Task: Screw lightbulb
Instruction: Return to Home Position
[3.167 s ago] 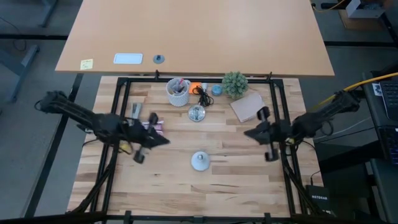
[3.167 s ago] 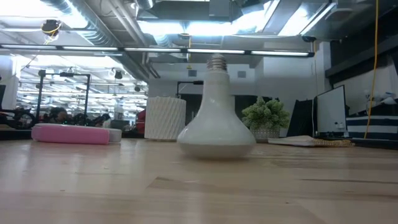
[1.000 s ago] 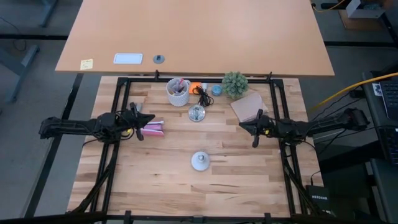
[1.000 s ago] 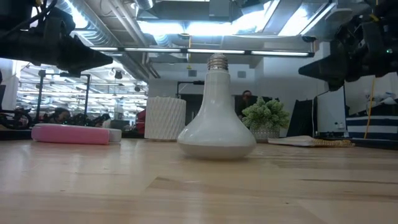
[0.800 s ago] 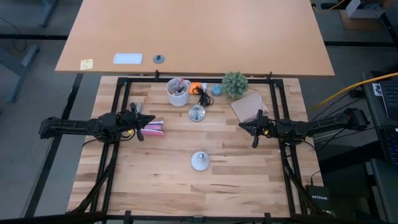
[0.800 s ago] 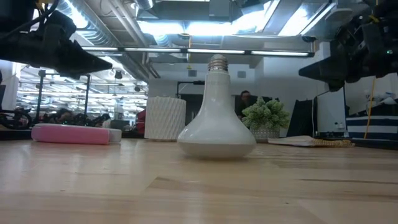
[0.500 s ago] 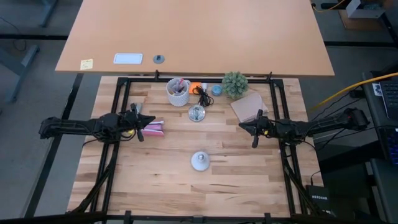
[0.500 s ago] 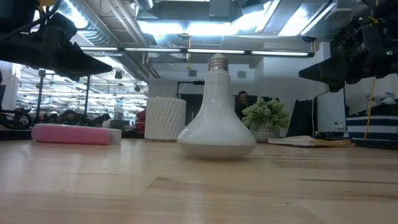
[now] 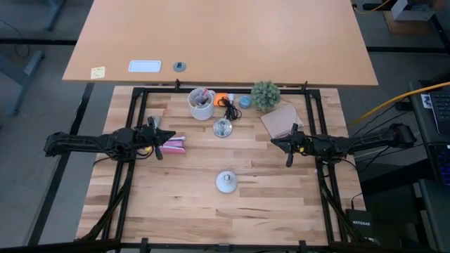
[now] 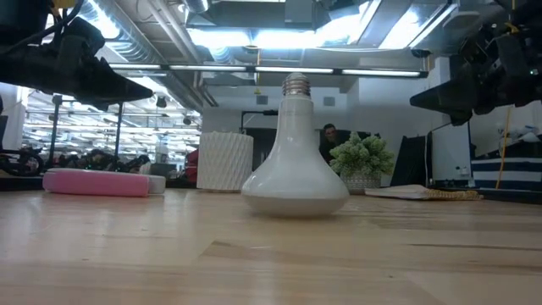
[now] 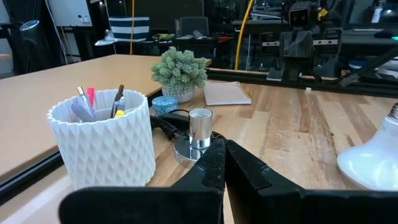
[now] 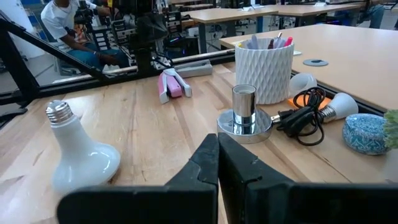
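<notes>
My left pincer (image 9: 155, 135) hangs over the left side of the desk (image 9: 176, 211), clenched on nothing, just beside a pink block (image 9: 173, 145). Farther back stands the cup (image 9: 200, 103), with the silver socket (image 9: 222, 128) near it, empty. The bulb (image 9: 226, 182) stands alone at the desk's front middle, dome down and screw base up, well apart from the socket and from both my arms. My right pincer (image 9: 287, 148) hangs over the right side, also clenched and empty.

The risk I see is the bulb's footing. It balances on its rounded glass, so a jolt to the desk or a low sweep of either arm could topple it and send it rolling. My left pincer, dipping, could also knock the pink block.
</notes>
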### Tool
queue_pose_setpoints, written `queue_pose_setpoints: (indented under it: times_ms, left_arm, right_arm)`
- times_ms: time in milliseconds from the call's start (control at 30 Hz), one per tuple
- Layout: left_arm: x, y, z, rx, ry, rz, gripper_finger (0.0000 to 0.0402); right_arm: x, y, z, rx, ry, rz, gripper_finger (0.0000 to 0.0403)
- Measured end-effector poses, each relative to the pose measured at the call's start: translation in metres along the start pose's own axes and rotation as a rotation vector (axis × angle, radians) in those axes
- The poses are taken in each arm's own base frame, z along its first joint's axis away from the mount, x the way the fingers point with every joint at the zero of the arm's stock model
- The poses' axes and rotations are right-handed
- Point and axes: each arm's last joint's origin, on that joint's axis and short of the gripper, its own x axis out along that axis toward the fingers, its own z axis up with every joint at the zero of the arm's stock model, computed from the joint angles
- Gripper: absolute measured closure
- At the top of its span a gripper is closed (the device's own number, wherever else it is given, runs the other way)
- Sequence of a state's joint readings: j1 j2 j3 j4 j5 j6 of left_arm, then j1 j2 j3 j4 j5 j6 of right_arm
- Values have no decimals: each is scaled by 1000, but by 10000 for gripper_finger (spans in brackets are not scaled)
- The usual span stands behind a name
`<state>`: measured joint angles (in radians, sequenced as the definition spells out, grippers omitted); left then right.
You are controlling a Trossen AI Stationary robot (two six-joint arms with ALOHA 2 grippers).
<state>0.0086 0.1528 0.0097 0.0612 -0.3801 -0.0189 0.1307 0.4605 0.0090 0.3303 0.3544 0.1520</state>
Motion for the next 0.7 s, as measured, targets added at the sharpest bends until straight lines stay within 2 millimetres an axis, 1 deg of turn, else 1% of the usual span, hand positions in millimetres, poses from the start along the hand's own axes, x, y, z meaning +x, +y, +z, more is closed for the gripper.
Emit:
queue_pose_setpoints:
  times_ms: [367, 700]
  left_arm:
    - [0, 0, 0, 0, 0, 0, 402]
    - [0, 0, 0, 0, 1, 0, 402]
  right_arm:
    - [-11, -4, 1, 2, -8, 1, 400]
    - [-22, -7, 7, 33, -88, 16, 400]
